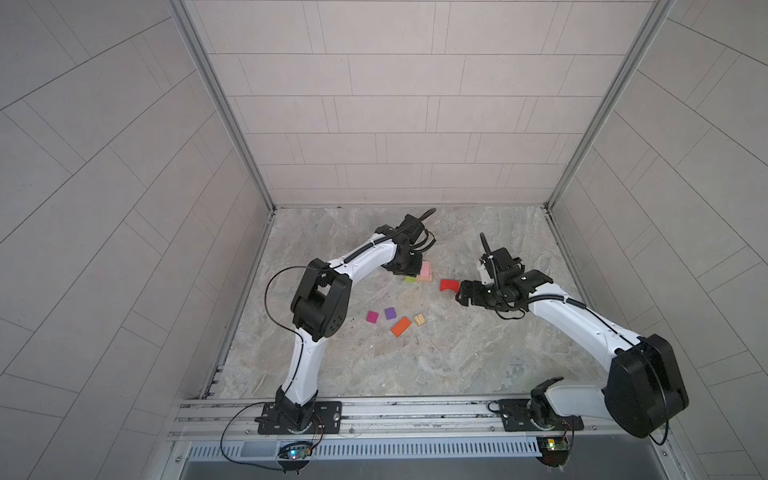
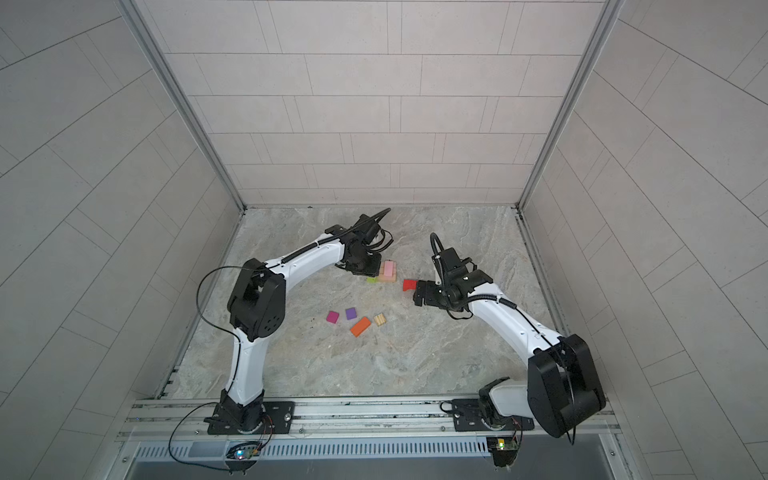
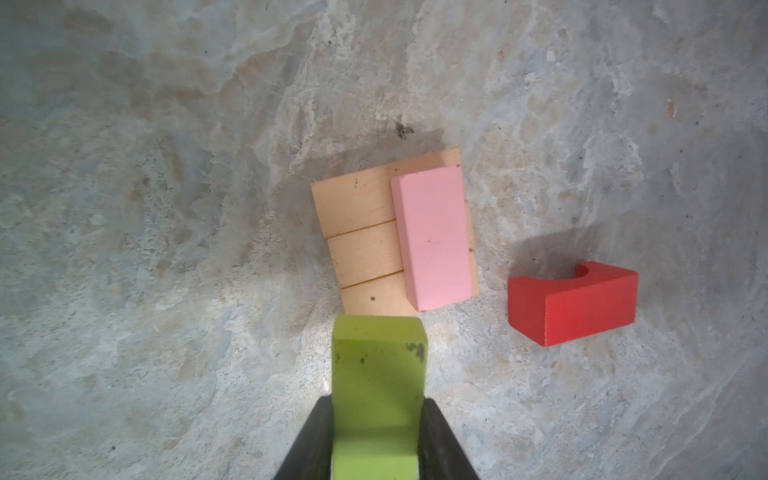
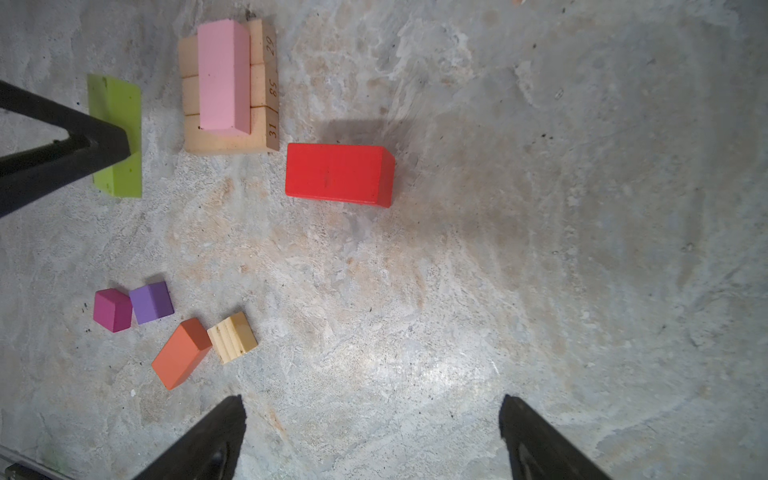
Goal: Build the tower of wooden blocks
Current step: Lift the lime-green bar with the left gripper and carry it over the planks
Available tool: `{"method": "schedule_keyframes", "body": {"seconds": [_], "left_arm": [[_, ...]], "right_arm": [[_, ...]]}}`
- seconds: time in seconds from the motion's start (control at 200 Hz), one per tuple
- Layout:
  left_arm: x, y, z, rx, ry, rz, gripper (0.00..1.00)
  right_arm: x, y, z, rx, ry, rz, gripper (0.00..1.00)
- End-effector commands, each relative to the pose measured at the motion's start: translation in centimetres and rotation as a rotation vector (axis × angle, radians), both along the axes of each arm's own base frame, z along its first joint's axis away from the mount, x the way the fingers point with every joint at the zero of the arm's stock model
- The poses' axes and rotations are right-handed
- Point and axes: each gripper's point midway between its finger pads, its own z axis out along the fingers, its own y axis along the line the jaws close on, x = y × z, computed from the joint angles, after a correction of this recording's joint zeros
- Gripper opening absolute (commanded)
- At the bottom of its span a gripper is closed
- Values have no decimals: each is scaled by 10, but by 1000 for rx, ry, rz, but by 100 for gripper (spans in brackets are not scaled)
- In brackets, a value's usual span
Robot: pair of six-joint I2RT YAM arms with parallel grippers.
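The tower is three tan bars (image 3: 361,232) side by side with a pink block (image 3: 432,241) lying across them; both top views show it (image 1: 427,272) (image 2: 388,271). My left gripper (image 3: 378,401) is shut on a green block (image 3: 378,374), held just beside the bars' edge. The right wrist view shows the green block (image 4: 114,95) low over the floor. A red arch (image 1: 449,285) (image 4: 338,174) lies right of the tower. My right gripper (image 4: 372,399) is open and empty, just short of the arch (image 2: 409,284).
Loose on the marble floor nearer the front lie a magenta cube (image 4: 112,309), a purple cube (image 4: 151,301), an orange block (image 4: 180,353) and a ridged tan piece (image 4: 232,337). Tiled walls (image 1: 374,124) close in three sides. A metal rail (image 1: 395,409) runs along the front.
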Motion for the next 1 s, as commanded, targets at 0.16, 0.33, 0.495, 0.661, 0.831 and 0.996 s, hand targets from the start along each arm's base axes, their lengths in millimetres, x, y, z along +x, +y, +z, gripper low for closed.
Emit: {"method": "schedule_keyframes", "body": {"seconds": [0.16,0.33,0.495,0.661,0.831,0.996], "left_arm": [[17,-11,4,-98,23,79,31],[26,-15,1,-137,35,105,31],[32,-17,-5,-159,42,125,31],[36,-16,-10,-160,40,138,31],[39,-17,-11,-174,42,146,31],[40,-18,-13,-182,48,150,31]], "right_arm": [[4,-3,-4,-5,18,-9,96],[3,-3,-8,-4,27,-6,96],[4,-6,-7,-2,27,-11,96],[4,-7,-7,1,27,-13,96],[4,-9,-7,-1,32,-14,95],[3,-9,-9,-1,36,-10,95]]}}
